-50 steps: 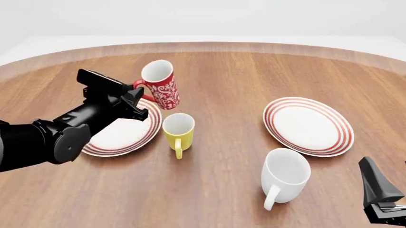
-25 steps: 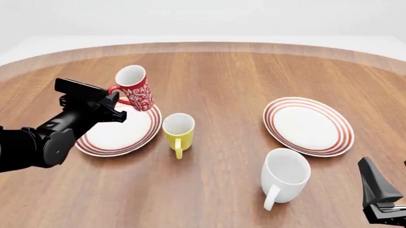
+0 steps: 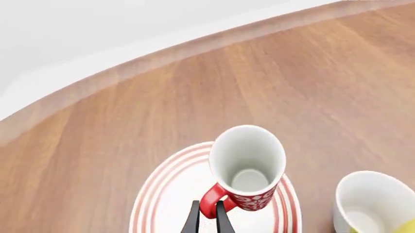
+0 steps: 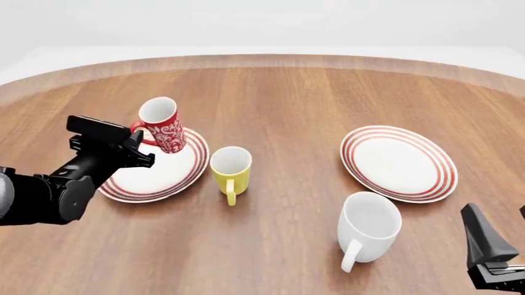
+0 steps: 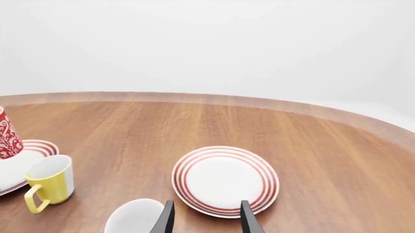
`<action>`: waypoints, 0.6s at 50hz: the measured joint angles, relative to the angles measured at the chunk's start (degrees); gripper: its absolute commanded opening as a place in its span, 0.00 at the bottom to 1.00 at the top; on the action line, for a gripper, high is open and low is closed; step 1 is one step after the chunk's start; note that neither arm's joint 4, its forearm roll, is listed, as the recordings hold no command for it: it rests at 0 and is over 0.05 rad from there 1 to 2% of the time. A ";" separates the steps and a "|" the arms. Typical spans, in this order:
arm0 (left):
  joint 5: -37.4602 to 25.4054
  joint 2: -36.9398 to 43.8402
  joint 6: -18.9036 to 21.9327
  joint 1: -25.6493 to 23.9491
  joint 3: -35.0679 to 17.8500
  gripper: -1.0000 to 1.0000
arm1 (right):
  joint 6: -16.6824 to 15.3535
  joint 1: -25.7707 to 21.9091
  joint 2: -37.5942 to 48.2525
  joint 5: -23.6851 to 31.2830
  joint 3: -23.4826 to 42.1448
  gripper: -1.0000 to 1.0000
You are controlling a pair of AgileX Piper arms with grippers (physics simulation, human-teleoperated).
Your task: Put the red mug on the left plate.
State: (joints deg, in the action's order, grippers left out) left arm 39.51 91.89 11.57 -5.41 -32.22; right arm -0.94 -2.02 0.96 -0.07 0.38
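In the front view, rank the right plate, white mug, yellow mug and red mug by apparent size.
1. right plate, widest by far.
2. white mug, though nearest the camera, which flatters it.
3. red mug and yellow mug look alike; the red one sits farther back, so unranked.

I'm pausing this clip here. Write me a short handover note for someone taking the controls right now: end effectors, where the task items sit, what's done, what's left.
Left end effector: shut on the red mug's handle, mug tilted and above the far edge of the left plate.
Right end effector: open, idle at the near right, holding nothing.
Done: mug grasped and brought over the plate.
Left: whether the mug already touches the plate is unclear; level it, set it down on the plate, release and withdraw. Mind the yellow mug just beside the plate.
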 measured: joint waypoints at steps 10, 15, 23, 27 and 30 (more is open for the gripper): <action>2.58 3.13 0.59 1.76 0.20 0.00 | 0.04 -0.41 0.52 -0.53 -0.02 1.00; 3.57 4.27 0.79 2.43 0.39 0.00 | 0.03 -0.51 0.51 -0.56 -0.05 1.00; 4.67 5.48 1.04 3.14 0.70 0.00 | 0.00 -0.61 0.25 -0.36 -0.08 1.00; 5.06 5.95 1.12 3.40 0.79 0.00 | -0.02 -0.64 0.17 -0.29 -0.09 1.00; 5.35 6.29 1.18 3.58 0.88 0.00 | -0.03 -0.65 0.12 -0.25 -0.10 1.00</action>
State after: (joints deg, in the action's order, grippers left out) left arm 44.86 98.17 12.76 -1.83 -31.34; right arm -0.97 -2.67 1.08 -0.33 0.28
